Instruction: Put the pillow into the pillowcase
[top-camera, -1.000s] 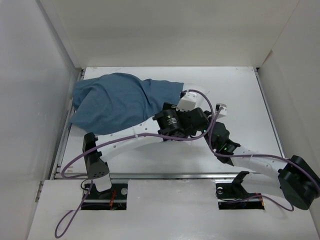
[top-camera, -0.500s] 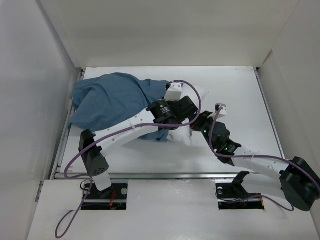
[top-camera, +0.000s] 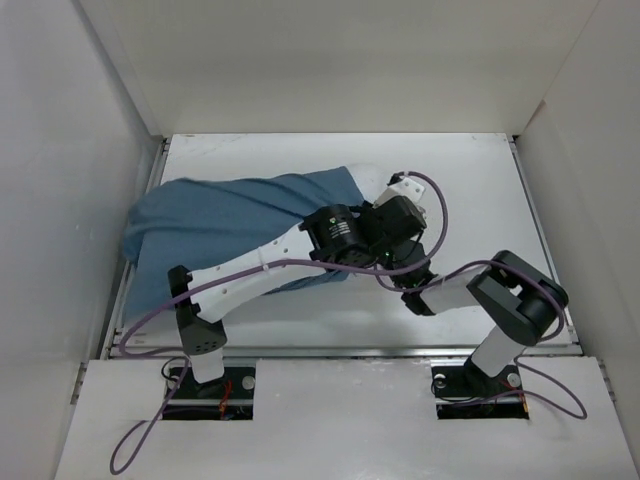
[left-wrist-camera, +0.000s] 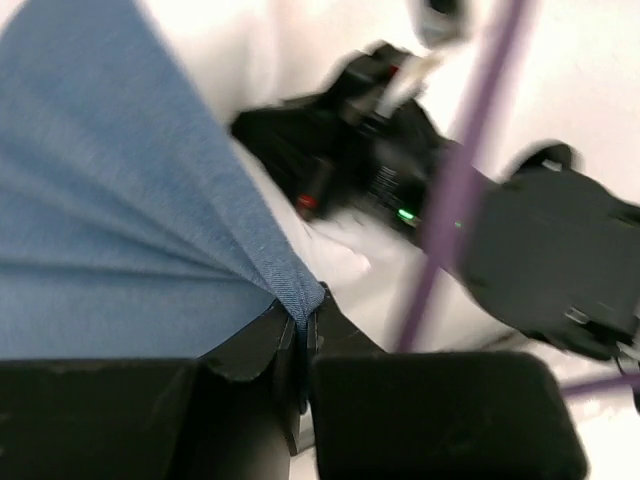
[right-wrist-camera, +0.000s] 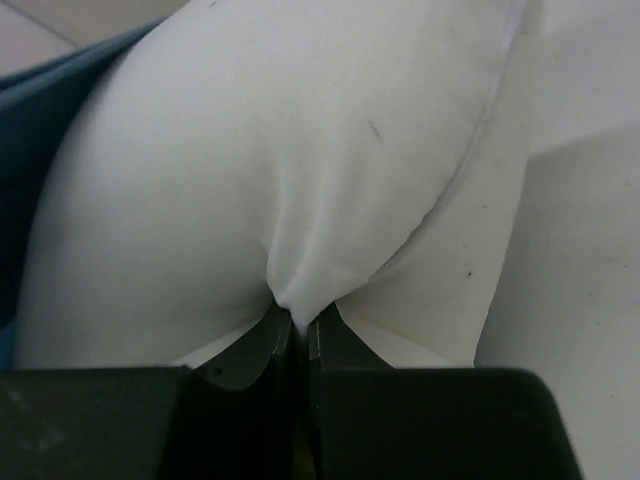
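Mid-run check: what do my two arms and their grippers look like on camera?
The left arm and right arm have white links with round black joint housings. A purple cable loops loosely along each. The left gripper and right gripper have matte black fingers. A small green light glows on one black housing.

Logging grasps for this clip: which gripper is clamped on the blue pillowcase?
The left gripper, shut on the hem of the blue pillowcase. The right gripper instead pinches a fold of the white pillow.

White table (top-camera: 480, 180), plain white walls (top-camera: 340, 60) rising on three sides
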